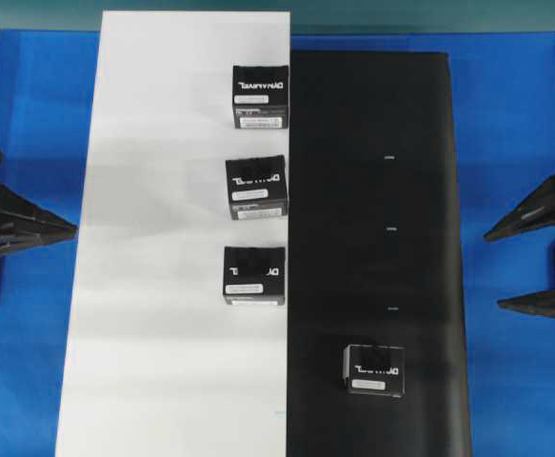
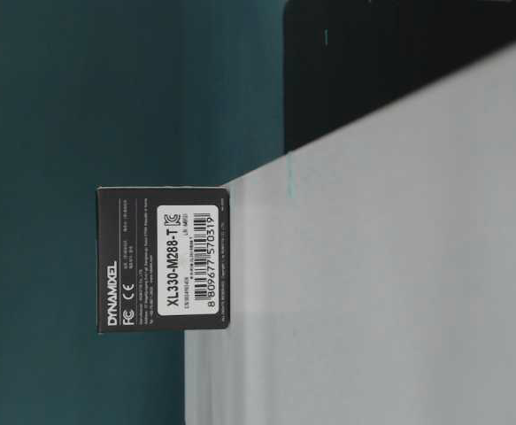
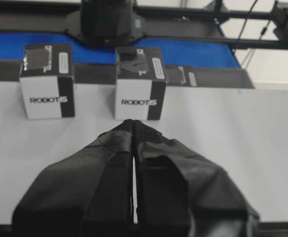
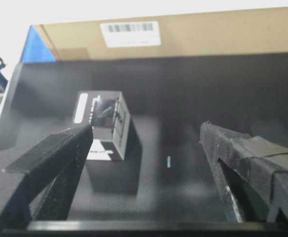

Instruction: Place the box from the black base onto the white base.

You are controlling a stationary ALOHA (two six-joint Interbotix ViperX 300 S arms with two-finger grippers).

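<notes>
Your right gripper is spread wide and empty; the box sits alone on the black base. Descend off-centre and one finger clips it, knocking it askew

Overhead straight down; table-level sideways (close); wrists low, forward.
</notes>
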